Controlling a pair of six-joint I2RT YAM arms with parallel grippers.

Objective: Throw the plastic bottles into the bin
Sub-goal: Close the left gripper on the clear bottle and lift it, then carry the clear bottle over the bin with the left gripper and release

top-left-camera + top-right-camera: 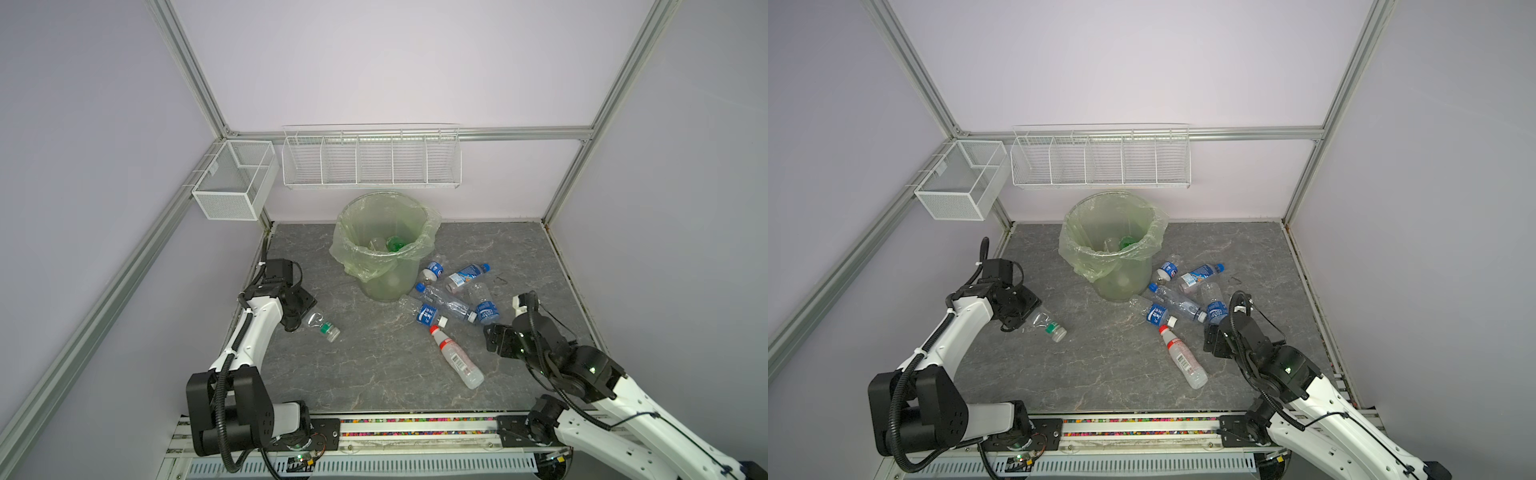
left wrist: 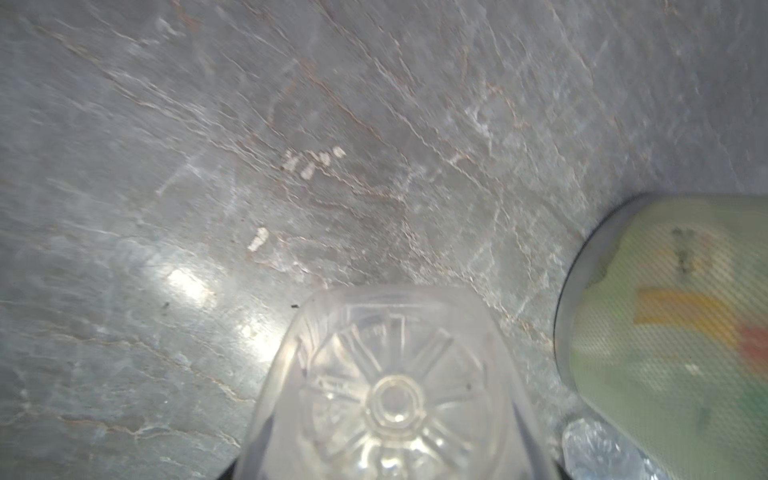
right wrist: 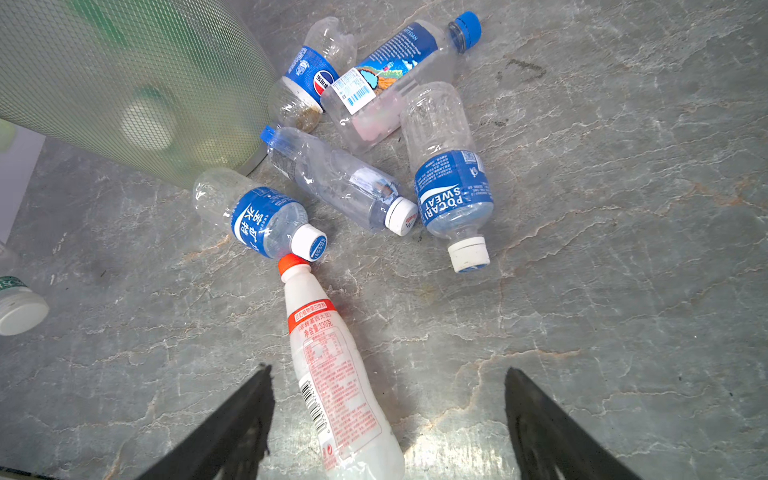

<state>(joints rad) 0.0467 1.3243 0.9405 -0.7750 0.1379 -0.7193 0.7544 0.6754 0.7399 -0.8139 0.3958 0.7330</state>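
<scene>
Left hand (image 1: 300, 316) grips the green-label bottle (image 1: 322, 327) at its base, left of the bin (image 1: 384, 286). Right hand (image 3: 386, 370) stands released (jaws wide) near the red-cap bottle (image 3: 332, 374); blue-label bottles (image 3: 453, 187) lie clustered on the surface (image 1: 374, 365) beside the bin.

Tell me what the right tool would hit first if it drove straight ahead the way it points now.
Probably the red-capped white bottle, lying just ahead between its open jaws. How high the right tool hangs is unclear, so it might pass over.
</scene>
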